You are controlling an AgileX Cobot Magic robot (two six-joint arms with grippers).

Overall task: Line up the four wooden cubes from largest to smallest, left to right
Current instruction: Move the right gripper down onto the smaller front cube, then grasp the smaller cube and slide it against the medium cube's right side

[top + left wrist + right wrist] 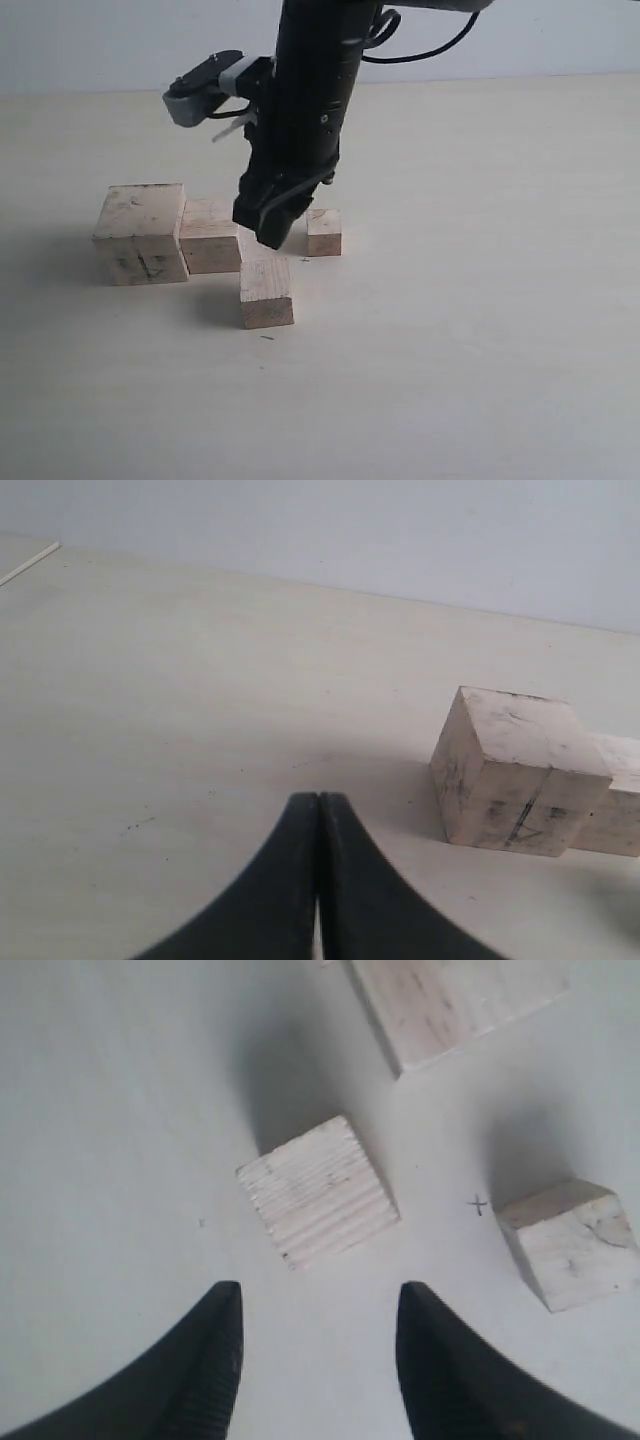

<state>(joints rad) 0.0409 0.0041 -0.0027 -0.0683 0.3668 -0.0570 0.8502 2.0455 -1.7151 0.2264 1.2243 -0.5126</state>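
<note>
**Four graded wooden cubes on the worktop, right hand released above the third**

Exterior view: the largest cube (141,232), scuffed with dark marks, stands at the left of the pale worktop (480,350). The second cube (210,235) touches its right face. The smallest cube (324,232) sits further right in the same row, apart from the second. The third cube (266,290) lies out of line, nearer the camera, below the gap between them.

The right hand (268,238) hangs over that gap, just above the third cube's far edge. In its wrist view its fingers (215,1360) are spread, released, with the cube short of the tips. The block cropped at the frame edge is probably the second cube.

The left hand (318,815) is clenched on nothing, tips pressed together, well apart from the largest cube.
</note>
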